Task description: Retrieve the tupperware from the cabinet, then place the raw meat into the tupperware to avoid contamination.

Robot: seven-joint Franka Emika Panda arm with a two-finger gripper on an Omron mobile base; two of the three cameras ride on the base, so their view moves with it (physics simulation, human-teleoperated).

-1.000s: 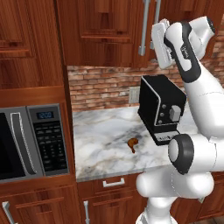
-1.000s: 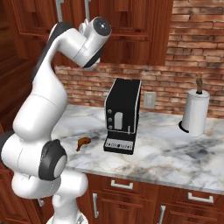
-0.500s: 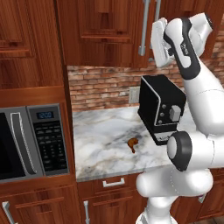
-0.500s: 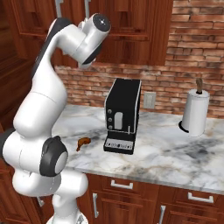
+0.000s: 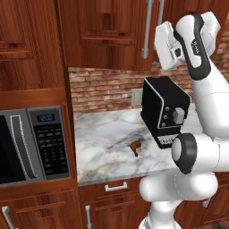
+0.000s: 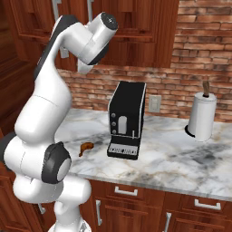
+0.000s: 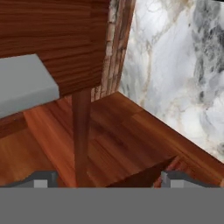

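Observation:
The cabinet [image 5: 103, 31] hangs above the counter, its dark reddish left door slightly ajar. My hand [image 5: 167, 44] is raised right beside the door's silver bar handle [image 5: 145, 33]. In the hand view my gripper [image 7: 107, 179] stands open with nothing between its tips, and the grey handle [image 7: 24, 83] lies just ahead at upper left against the cabinet wood [image 7: 57, 30]. The raw meat [image 5: 135, 147] [image 6: 86, 146] lies on the marble counter [image 5: 103, 143], left of the coffee machine. The tupperware is out of view.
A black coffee machine [image 5: 163, 112] [image 6: 127, 120] stands on the counter under my hand. A microwave [image 5: 27, 143] is built in at the left. A paper towel roll [image 6: 201, 118] stands at the right by the brick wall [image 6: 199, 59]. Drawers [image 6: 127, 192] run below the counter.
My arm has lifted a little and the hand has edged closer to the cabinet handle. The meat and the coffee machine have not moved.

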